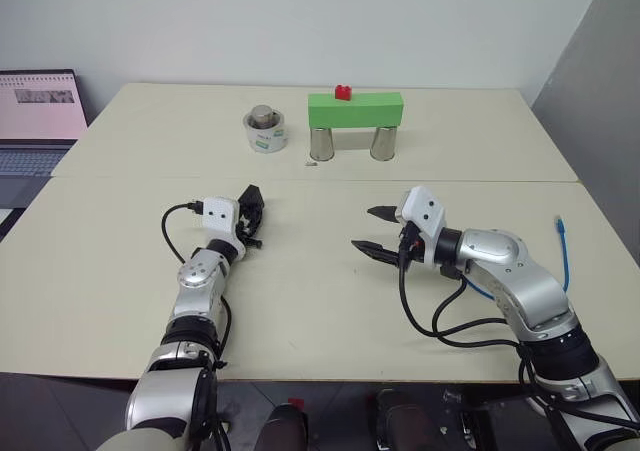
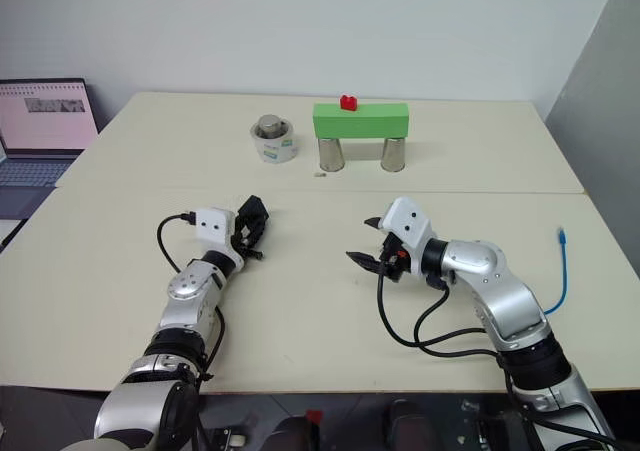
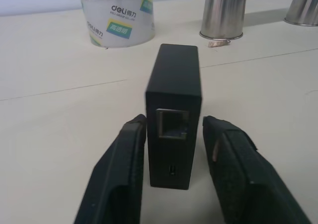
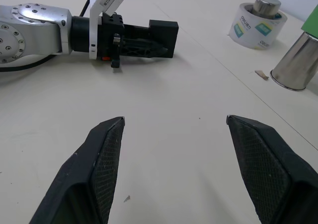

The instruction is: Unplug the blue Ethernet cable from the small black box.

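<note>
The small black box [image 3: 174, 75] stands on the table between the fingers of my left gripper [image 3: 174, 123]. Its port [image 3: 172, 124] faces the wrist and has nothing plugged into it. A thin gap shows beside the right-hand finger [image 3: 233, 169], so this gripper is open around the box. The blue Ethernet cable [image 1: 567, 256] lies loose near the table's right edge, its plug end [image 1: 560, 221] free and pointing away from me. My right gripper [image 1: 362, 228] hovers open and empty over the table's middle, pointing towards the left gripper.
At the back stand a tape roll [image 1: 265, 131] with a metal weight in it and a green block [image 1: 355, 109] bridging two metal cylinders, with a small red piece [image 1: 343, 93] on top. A laptop [image 1: 40, 121] sits off the table's left side.
</note>
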{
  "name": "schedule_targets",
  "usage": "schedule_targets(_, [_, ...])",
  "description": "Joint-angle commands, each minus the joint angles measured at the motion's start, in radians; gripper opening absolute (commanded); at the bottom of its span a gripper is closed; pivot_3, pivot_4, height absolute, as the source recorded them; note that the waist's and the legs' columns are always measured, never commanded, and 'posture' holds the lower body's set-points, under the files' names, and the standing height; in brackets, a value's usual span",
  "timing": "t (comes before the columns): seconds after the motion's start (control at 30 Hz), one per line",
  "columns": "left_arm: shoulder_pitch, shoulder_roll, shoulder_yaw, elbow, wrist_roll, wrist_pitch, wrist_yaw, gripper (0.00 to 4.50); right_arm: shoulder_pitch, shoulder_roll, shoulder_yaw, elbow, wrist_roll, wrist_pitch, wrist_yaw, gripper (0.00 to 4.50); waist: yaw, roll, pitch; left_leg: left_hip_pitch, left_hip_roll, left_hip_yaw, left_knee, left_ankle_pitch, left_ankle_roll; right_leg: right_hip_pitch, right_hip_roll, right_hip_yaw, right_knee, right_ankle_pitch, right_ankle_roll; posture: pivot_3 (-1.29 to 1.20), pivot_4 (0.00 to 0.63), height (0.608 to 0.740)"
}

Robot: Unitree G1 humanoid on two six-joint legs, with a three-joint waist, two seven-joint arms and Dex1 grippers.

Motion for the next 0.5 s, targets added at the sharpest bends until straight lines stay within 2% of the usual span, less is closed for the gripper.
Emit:
schedule_targets(0.03, [0.039,0.01,0.012,-0.015,-0.01,0.004,-0.017,2.92,-0.018,0.005,-0.014,-0.019,0.002,-0.003,0.001,3.47,0.0,0.0,0.0,0.0,0.0,0.0,0.0,0.0,0.0,0.0,0.0,0.0,0.0,0.0,0.0,0.0,0.15,0.74])
schedule_targets(0.23, [0.098,0.049,-0.018,-0.124,0.024,0.088,-0.039,4.18,-0.016,0.004,-0.021,-0.021,0.013,0.009,0.007,3.47,-0.006,0.0,0.0,0.0,0.0,0.0,0.0,0.0,0.0,0.0,0.0,0.0,0.0,0.0,0.0,0.0,0.15,0.74])
schedule_targets(0.4, [0.278,0.186,-0.037,-0.52,0.012,0.326,-0.125,4.18,0.038,-0.055,-0.051,-0.062,0.021,0.016,0.026,3.47,-0.022,0.0,0.0,0.001,0.001,0.0,-0.001,0.0,0.0,0.0,0.0,0.001,0.0,0.0,-0.001,0.0,0.15,0.74])
schedule_targets(0.5, [0.35,0.257,-0.011,-0.673,-0.028,0.426,-0.168,4.18,0.079,-0.091,-0.099,-0.082,0.037,0.025,0.023,3.47,-0.02,0.0,0.0,0.0,0.002,0.0,-0.001,0.0,0.0,-0.001,0.0,0.0,0.0,0.0,-0.001,0.0,0.15,0.74])
